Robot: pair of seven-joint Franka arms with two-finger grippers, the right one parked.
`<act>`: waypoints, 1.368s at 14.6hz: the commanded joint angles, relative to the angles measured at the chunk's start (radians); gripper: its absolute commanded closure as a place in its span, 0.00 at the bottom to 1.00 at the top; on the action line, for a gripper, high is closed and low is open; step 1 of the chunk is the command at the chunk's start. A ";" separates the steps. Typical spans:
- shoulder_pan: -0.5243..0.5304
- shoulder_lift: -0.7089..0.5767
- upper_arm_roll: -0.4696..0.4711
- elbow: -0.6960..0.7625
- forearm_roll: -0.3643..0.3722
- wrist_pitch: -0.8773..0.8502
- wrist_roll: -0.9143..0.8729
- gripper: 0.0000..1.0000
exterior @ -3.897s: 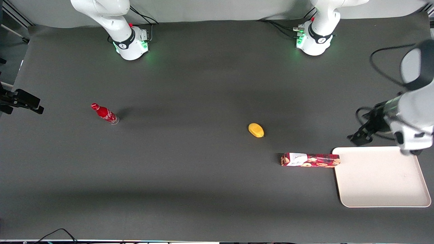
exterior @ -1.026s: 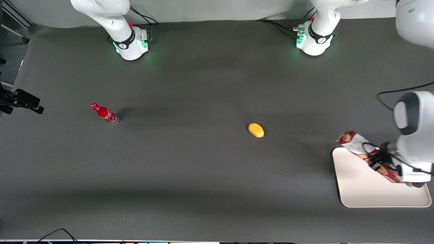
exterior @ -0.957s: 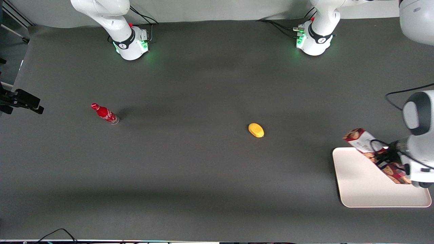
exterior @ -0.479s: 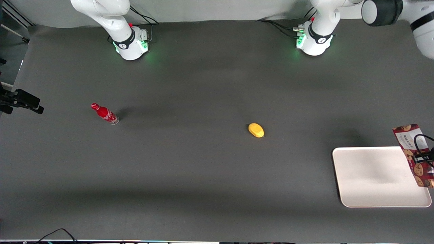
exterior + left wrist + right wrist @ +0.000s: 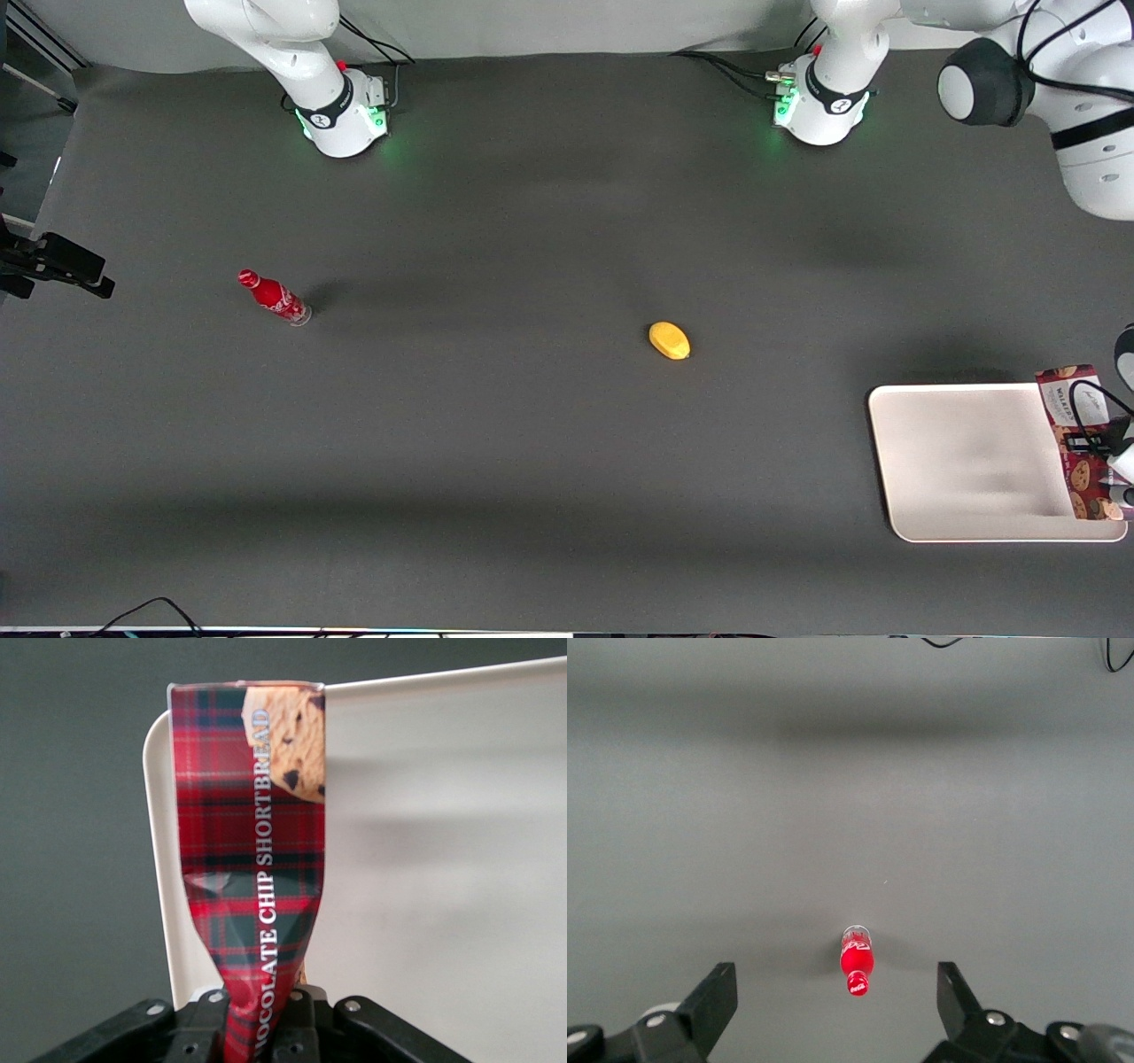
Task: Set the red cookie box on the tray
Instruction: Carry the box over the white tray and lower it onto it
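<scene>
Dark grey worktop (image 5: 496, 443) across the front view; tray (image 5: 966, 461) toward the working arm's end, about 4 o'clock from the yellow fruit (image 5: 669, 340); red cookie box (image 5: 1076, 439) over the tray's outer edge, claw (image 5: 1103, 443) on it, likely held low for set-down; tray otherwise bare; red bottle (image 5: 273, 298) toward the parked arm's end. Left wrist view: claw (image 5: 257, 1019) clamped on the box (image 5: 252, 859), carton pinched and creased, its free end pointing to 12 o'clock along the tray rim (image 5: 159, 859). Right wrist view: only the bottle (image 5: 856, 958).
</scene>
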 commanded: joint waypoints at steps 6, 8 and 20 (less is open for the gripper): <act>0.043 0.100 0.016 0.078 -0.028 0.093 0.142 1.00; 0.049 0.120 0.016 0.079 -0.028 0.125 0.173 1.00; 0.008 -0.035 0.151 0.138 -0.077 -0.245 0.219 0.00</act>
